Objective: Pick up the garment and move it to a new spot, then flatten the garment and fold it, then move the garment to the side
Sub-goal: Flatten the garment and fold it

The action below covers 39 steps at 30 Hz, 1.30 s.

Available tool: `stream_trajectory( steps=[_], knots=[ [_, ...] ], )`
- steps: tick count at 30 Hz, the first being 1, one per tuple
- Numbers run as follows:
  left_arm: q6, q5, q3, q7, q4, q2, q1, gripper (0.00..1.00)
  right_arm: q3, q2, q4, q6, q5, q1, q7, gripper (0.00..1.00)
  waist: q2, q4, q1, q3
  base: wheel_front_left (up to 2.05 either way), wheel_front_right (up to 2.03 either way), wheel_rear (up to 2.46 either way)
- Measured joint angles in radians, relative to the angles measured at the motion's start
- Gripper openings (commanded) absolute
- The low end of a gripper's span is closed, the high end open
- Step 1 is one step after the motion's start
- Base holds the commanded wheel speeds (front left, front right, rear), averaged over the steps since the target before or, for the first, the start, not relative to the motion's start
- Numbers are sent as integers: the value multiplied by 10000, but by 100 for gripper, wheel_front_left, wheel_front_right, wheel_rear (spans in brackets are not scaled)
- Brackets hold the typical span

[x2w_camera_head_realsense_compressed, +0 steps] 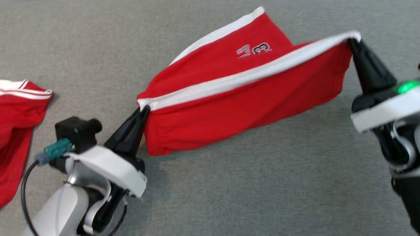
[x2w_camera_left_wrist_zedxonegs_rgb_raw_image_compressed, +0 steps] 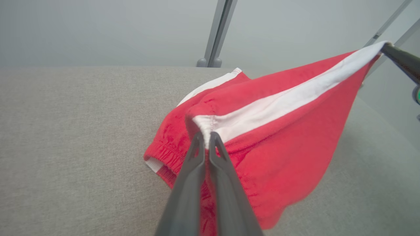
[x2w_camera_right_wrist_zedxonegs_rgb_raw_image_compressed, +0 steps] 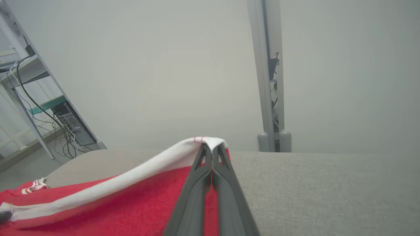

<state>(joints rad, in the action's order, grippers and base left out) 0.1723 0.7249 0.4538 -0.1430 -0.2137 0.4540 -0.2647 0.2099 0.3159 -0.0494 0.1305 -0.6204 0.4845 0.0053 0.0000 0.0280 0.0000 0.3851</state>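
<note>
Both grippers are pinched tight on cloth, their dark fingers pressed together with no gap. At the near left, the left gripper [x2w_camera_head_realsense_compressed: 144, 110] holds one end of the garment [x2w_camera_head_realsense_compressed: 242, 108], a pair of red shorts, nipping it right where the white stripe [x2w_camera_head_realsense_compressed: 246, 77] ends. At the far right, the right gripper [x2w_camera_head_realsense_compressed: 351, 40] holds the other end of that same stripe, at the corner of the fabric. Between the two grips the striped edge is drawn into a nearly straight line, raised off the grey cloth surface [x2w_camera_head_realsense_compressed: 229, 196] and running from near left to far right. Red fabric hangs in a sagging sheet below that edge on the near side, and its lowest folds seem to brush the surface close to the left gripper. The rest of the garment lies on the surface on the far side of the lifted edge, with another white stripe along its far border and a small stitched logo [x2w_camera_head_realsense_compressed: 254, 49] facing up. In the left wrist view a gathered elastic hem [x2w_camera_left_wrist_zedxonegs_rgb_raw_image_compressed: 164, 157] lies on the surface to the left of the fingers. A second red garment [x2w_camera_head_realsense_compressed: 16, 131] with white trim lies at the left edge of the scene, well apart from the held one. A green light [x2w_camera_head_realsense_compressed: 407, 87] glows on the right wrist. Beyond the surface stand a grey metal post [x2w_camera_right_wrist_zedxonegs_rgb_raw_image_compressed: 267, 82] and, to one side, a shelf frame [x2w_camera_right_wrist_zedxonegs_rgb_raw_image_compressed: 49, 108] with cables.
</note>
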Motion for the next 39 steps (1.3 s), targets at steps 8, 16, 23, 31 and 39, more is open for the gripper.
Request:
stream_trajectory(
  steps=[8, 16, 23, 31, 39],
  knots=[
    [-721, 81, 359, 437, 2127, -1166, -1844, 0, 1707, 554, -3127, 0, -324, 3325, -604, 0, 0, 1005, 0, 803, 0, 0, 0],
    [-1191, 132, 619, 1051, 3829, -2128, -2903, 0, 3336, 825, -5777, 2, -997, 5256, -1310, 0, 0, 1858, 0, 1375, 0, 0, 0],
    [-1229, 163, 589, 1498, 4583, -2470, -3088, 100, 4627, 796, -7198, 0, -2011, 6038, -2013, 89, 0, 2070, 0, 1499, 0, 0, 0],
    [-533, 163, 92, 2474, 4385, -2541, -2514, 100, 5076, 851, -7566, 0, -2683, 5986, -2619, 100, 0, 1865, 0, 1185, 0, 0, 0],
    [336, -637, -594, 3841, 3269, -2378, -1717, 100, 2460, 886, -6101, 0, -1166, 4259, -2696, 100, 0, 1368, 0, 651, 0, 0, 0]
  ],
)
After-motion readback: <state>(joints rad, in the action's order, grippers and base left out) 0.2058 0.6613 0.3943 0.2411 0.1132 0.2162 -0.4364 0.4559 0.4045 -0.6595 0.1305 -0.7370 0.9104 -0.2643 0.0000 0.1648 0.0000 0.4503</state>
